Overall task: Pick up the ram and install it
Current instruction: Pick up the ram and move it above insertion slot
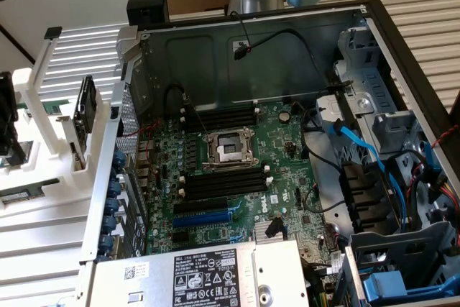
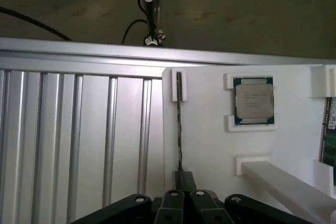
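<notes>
The ram (image 2: 179, 124) stands on edge in the wrist view, a thin dark strip with its far end in a slot of the white fixture (image 2: 210, 145). My gripper (image 2: 182, 184) is shut on its near end, the black fingers (image 2: 173, 200) pressed together around it. The ram rests in the fixture. In the exterior view the open computer case shows the green motherboard (image 1: 237, 213) with long black memory slots (image 1: 223, 181) on both sides of the processor socket (image 1: 228, 150); these slots hold nothing.
A square silver processor chip (image 2: 253, 101) sits in its white holder beside the ram, and another green stick (image 2: 329, 129) lies further along. The ribbed aluminium table (image 2: 79, 140) lies beside the fixture. Blue and black cables (image 1: 374, 156), drive cages and the power supply (image 1: 208, 275) crowd the case.
</notes>
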You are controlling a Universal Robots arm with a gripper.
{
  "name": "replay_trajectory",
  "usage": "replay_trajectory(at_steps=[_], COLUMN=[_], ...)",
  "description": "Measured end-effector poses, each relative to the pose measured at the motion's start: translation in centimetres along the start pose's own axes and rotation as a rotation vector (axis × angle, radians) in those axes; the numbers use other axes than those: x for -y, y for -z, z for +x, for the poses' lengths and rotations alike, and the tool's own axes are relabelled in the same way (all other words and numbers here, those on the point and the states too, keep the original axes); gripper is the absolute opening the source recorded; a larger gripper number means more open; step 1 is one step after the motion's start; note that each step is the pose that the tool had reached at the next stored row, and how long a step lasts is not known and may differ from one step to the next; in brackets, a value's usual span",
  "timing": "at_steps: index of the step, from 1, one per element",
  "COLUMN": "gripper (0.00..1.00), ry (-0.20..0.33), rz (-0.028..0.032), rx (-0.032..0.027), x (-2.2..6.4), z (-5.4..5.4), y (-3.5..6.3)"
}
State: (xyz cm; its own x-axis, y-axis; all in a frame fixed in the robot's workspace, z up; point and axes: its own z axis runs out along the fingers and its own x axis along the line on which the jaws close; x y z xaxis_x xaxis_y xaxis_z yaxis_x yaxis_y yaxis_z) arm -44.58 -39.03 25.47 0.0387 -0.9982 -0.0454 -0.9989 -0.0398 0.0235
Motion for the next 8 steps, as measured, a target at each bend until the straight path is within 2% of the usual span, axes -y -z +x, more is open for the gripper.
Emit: replay_trajectory(at_steps=[8], gripper=[0.1], ry=[0.014], rz=[-0.0011], rx=[-0.0004], x=[0.08], z=[0.1], y=[-2.82])
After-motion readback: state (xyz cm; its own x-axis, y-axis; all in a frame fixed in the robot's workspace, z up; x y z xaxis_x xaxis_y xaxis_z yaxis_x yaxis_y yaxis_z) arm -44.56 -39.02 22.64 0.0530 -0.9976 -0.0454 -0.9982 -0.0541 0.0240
